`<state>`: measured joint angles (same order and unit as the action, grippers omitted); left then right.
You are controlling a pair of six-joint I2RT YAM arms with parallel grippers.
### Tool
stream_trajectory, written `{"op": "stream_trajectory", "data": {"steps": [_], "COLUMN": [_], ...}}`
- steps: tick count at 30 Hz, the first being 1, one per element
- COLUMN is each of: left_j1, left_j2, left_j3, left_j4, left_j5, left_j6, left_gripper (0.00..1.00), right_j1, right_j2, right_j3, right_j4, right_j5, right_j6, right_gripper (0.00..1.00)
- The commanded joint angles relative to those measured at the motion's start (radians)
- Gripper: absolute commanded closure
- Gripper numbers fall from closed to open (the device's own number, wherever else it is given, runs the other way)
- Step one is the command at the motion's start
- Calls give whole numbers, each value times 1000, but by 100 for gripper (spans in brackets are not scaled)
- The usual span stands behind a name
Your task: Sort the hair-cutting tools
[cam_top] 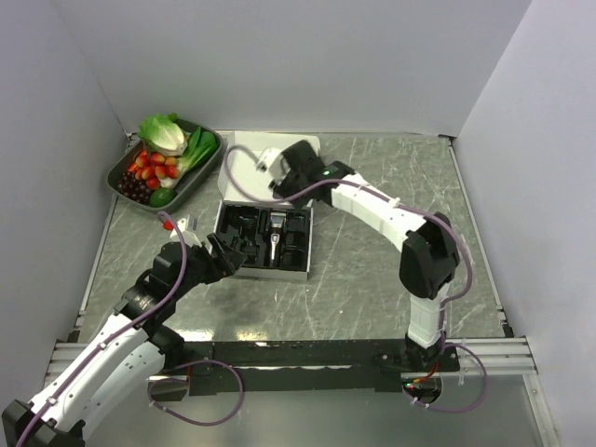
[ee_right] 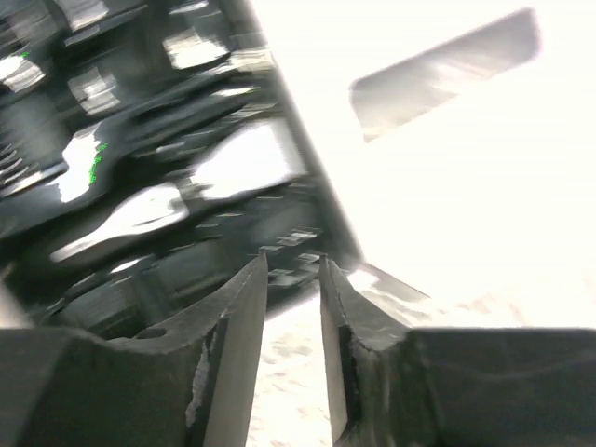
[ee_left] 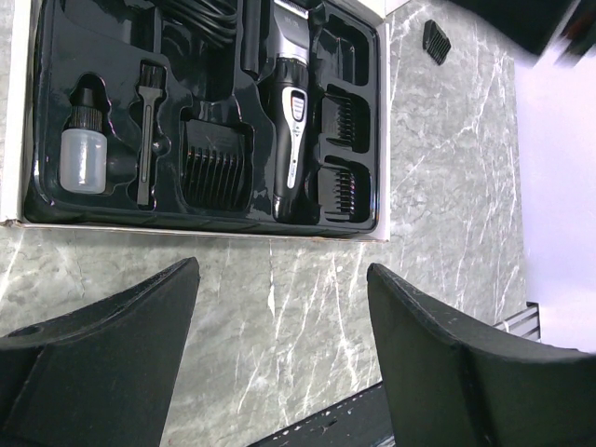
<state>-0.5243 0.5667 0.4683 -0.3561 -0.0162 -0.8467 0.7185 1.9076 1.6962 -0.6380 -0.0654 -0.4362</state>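
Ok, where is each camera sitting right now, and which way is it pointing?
Top external: fixed above and behind the bases, looking down on the grey marbled table; both arms show, the left hand near the black moulded plastic tray.
Left wrist: on the left arm, looking down past its own open fingers at the slim black-and-silver hair clipper in that tray.
Right wrist: blurred, looking past its own fingers at the tray.
Shared: top and left wrist both show the clipper in its tray.
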Motion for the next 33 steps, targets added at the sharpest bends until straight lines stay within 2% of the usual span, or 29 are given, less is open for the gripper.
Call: {"op": "stream_trajectory", "data": {"steps": [1,2,5,9,15,21,26,33], "left_j1": [-3,-3,-3,-3,-3,-3,-3,-3], "left_j2": [-4,-4,-1,9,27,45,55,68], "left_j3": [36,35,29,21,15,10,6,0], "left_j4": [39,40,46,68,88,100,112,127], "left_j5": [5,5,7,7,7,7,9,9], "left_j6": [21,23,26,24,28,35,37,41], "left_gripper": [21,21,21,21,21,20,20,20], "right_j1": [-125,-181,-282,-326,-353,-424,-481,-507], "right_j2": [-102,-110,-139,-112,14,56,91,155], "right_j3": [-24,-35,-98,-164,-133,-145,-127,-96], "right_j4": [144,152,213,268,255,255,230,187], "right_j5": [254,278,292,427,518,467,406,349], "right_j6": [236,323,446,527,602,750,847,887], "right_gripper": [57,57,54,36,32,23,22,20]}}
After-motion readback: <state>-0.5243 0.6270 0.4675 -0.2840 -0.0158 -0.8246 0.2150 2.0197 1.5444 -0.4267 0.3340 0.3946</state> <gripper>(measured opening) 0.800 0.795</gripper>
